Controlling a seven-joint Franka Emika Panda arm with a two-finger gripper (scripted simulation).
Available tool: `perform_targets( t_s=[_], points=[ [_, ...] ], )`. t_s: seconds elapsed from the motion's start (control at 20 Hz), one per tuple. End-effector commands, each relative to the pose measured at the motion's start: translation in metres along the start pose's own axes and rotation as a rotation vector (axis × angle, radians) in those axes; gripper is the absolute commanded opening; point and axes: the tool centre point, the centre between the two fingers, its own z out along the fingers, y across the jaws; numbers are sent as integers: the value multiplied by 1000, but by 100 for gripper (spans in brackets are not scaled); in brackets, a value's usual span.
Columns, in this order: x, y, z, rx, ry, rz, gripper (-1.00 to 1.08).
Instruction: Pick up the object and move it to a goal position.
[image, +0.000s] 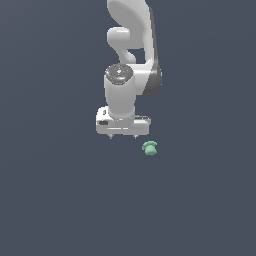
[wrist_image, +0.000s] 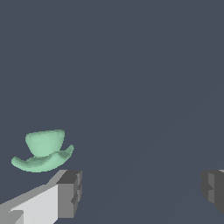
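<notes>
The object (image: 150, 148) is a tiny mint-green lumpy thing lying on the dark grey floor, just to the exterior view's right of and slightly nearer the camera than my gripper (image: 123, 136). In the wrist view the object (wrist_image: 43, 151) shows a rounded body on a wider curved base, lying outside the gap, beside one grey fingertip (wrist_image: 70, 194). My gripper (wrist_image: 142, 190) is open and empty, its jaws wide apart, pointing straight down above the floor.
The white arm (image: 131, 45) rises behind the gripper in the exterior view. Plain dark grey floor (image: 60, 200) surrounds everything. No goal marker shows.
</notes>
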Motion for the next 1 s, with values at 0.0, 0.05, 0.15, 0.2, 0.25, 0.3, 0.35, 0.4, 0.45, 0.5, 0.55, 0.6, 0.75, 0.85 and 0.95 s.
perform_targets(
  t_s=[0.0, 0.05, 0.15, 0.2, 0.25, 0.3, 0.35, 0.4, 0.45, 0.5, 0.55, 0.6, 0.75, 0.85, 0.95],
  points=[
    [0, 0, 0, 0, 0, 0, 100],
    [0, 0, 0, 0, -1, 1, 100],
    [-1, 1, 2, 4, -5, 10, 100],
    [-2, 1, 3, 7, -9, 17, 100],
    [-3, 2, 5, 11, -14, 27, 100],
    [-5, 2, 7, 15, -20, 38, 100],
    [-6, 3, 9, 19, -25, 48, 100],
    [-7, 4, 10, 22, -30, 56, 100],
    [-8, 4, 11, 25, -33, 62, 100],
    [-8, 4, 12, 26, -34, 65, 100],
    [-8, 4, 12, 26, -35, 67, 100],
    [-8, 4, 12, 26, -34, 65, 100],
    [-8, 4, 12, 25, -33, 63, 100],
    [-8, 3, 12, 25, -33, 69, 100],
    [-8, 2, 12, 25, -33, 79, 100]
  ],
)
